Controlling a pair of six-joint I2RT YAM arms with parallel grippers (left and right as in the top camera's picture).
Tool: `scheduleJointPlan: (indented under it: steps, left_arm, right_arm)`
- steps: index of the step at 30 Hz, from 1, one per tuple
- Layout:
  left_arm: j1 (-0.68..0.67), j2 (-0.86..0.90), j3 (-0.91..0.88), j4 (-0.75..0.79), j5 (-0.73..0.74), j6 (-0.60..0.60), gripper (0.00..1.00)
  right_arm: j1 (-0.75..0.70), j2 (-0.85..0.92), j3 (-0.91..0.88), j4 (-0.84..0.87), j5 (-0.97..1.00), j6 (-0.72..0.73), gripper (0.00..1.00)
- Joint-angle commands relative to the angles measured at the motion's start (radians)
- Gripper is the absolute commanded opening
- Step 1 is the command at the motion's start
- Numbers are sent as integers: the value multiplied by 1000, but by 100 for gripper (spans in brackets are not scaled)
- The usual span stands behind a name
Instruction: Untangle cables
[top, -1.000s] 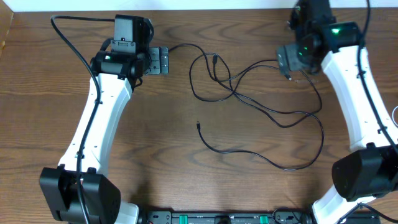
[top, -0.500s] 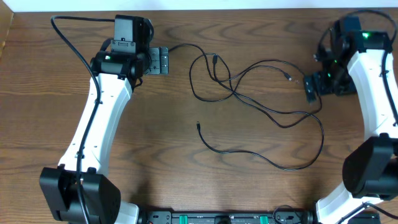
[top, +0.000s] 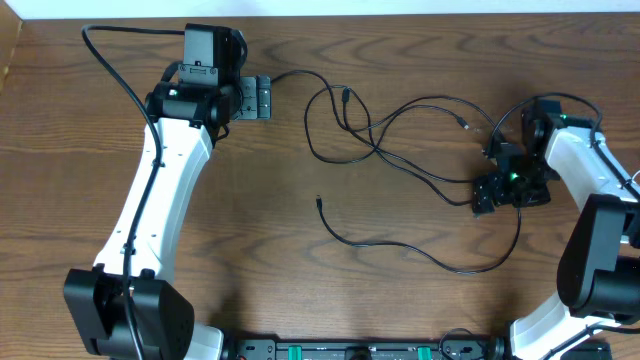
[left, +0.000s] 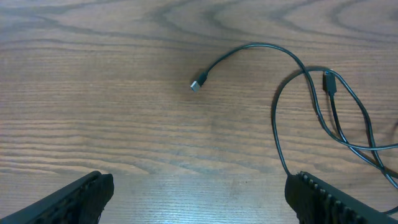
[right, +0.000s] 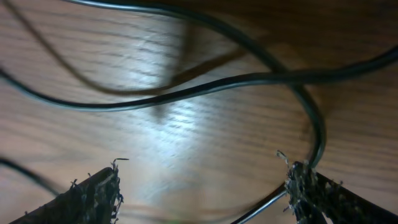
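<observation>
Thin black cables lie looped and crossed on the wooden table, and one longer strand curves toward the front. My left gripper is at the back left, open and empty. In the left wrist view a silver-tipped plug lies ahead of the left gripper, with cable loops to its right. My right gripper sits low over the right end of the tangle. In the right wrist view the right gripper is open, with blurred cable strands crossing just ahead. One strand runs beside the right finger.
A loose plug end lies mid-table and another at the right rear. A thick black cord arcs from the left arm. The table's back edge and a dark rail at the front bound the area.
My right arm swung from the back right corner forward and down onto the right side of the tangle, its jaws narrowing slightly. The left arm and the cables stayed put.
</observation>
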Motion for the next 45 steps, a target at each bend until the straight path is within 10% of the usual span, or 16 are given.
scheduleJointPlan:
  steps: [1, 14, 16, 19, 21, 31, 39, 45]
  left_arm:
    - [0, 5, -1, 0, -6, -2, 93]
    - [0, 5, -1, 0, -6, -2, 93]
    - [1, 5, -1, 0, -6, -2, 93]
    - [0, 5, -1, 0, -6, -2, 93]
    - [0, 5, -1, 0, -6, -2, 93]
    - [0, 5, -1, 0, -6, -2, 93]
    - [0, 5, -1, 0, -6, -2, 93]
    - [0, 5, -1, 0, -6, -2, 93]
  right_arm:
    - [-4, -12, -29, 49, 85, -21, 84]
    - [-68, -12, -244, 375, 142, -219, 82]
    - [-78, -12, -286, 417, 113, -244, 65]
    - [-87, -12, -336, 470, 76, -242, 11]
    - [-87, -12, -357, 491, 58, -242, 1]
    - [-86, -16, -363, 520, 6, -151, 1]
    - [-86, -157, -213, 353, -482, -130, 1]
    - [-66, -291, -8, 417, -782, 193, 1]
